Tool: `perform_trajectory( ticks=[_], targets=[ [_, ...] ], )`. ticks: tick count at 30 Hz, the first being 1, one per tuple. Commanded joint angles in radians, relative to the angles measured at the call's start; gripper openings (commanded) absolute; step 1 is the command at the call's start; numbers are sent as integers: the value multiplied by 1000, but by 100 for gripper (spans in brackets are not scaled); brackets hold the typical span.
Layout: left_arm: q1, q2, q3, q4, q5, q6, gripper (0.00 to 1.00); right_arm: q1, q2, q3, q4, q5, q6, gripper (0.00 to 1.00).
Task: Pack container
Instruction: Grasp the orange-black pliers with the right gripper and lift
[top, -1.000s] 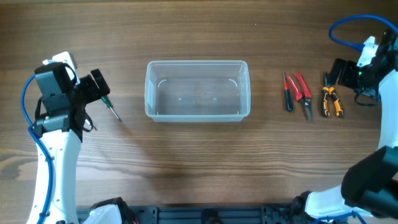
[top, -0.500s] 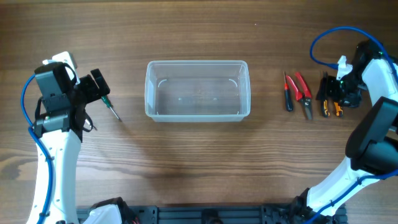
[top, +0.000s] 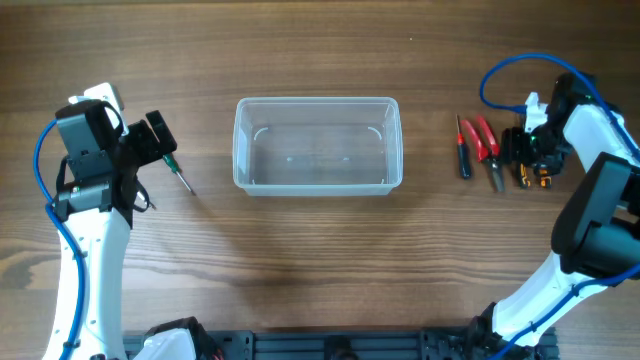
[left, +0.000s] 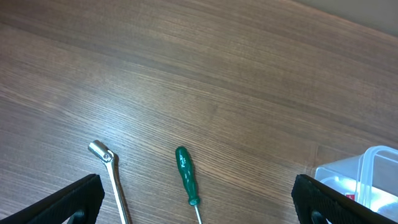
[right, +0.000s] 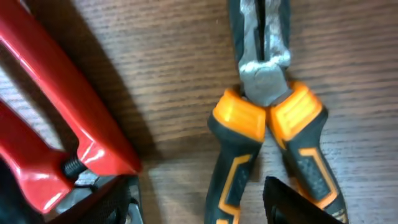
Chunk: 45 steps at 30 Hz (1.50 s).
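The container (top: 318, 101), a clear plastic tub, stands empty at the table's middle; its corner shows in the left wrist view (left: 373, 163). My right gripper (top: 527, 152) is open and low over the orange-handled pliers (top: 537, 175). In the right wrist view its fingers (right: 205, 208) sit on either side of one handle of the orange pliers (right: 267, 118). My left gripper (top: 160, 140) is open and empty, hovering above a green screwdriver (top: 180, 178). That screwdriver lies between the fingers (left: 199, 211) in the left wrist view (left: 185, 171).
Red-handled pliers (top: 488, 150) and a red screwdriver (top: 462, 150) lie just left of the orange pliers. The red pliers also show in the right wrist view (right: 56, 118). A silver wrench (left: 111, 177) lies beside the green screwdriver.
My right gripper has moved left from the table's right edge and come down over the orange pliers. The left arm has not moved.
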<state>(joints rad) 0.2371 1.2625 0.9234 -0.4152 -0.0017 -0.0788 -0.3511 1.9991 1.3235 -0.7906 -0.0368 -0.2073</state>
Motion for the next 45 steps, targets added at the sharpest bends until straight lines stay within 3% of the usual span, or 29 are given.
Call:
perform_trajectory(
  ticks=[1,8,16,18,22,30,40,45],
  targets=[
    [5,3,24,3,1,23,100,3,7,-24,25,26,58,65],
    [5,3,24,3,1,23,100,4,5,-23,20,-141,52,68],
    [5,3,24,3,1,23,100,4,5,-22,19,-19,109,68],
    [5,3,24,3,1,23,100,2,5,-22,27,19,131,72],
    [5,3,24,3,1,23,100,-11,5,-20,39,-166,53,74],
    [5,3,24,3,1,23,100,-11,-123,-11,32,-156,105,79],
    [5,3,24,3,1,23,100,-11,-61,-14,45,-83,238,77],
    [5,3,24,3,1,23,100,-11,22,-23,43,-19,308,70]
  ],
)
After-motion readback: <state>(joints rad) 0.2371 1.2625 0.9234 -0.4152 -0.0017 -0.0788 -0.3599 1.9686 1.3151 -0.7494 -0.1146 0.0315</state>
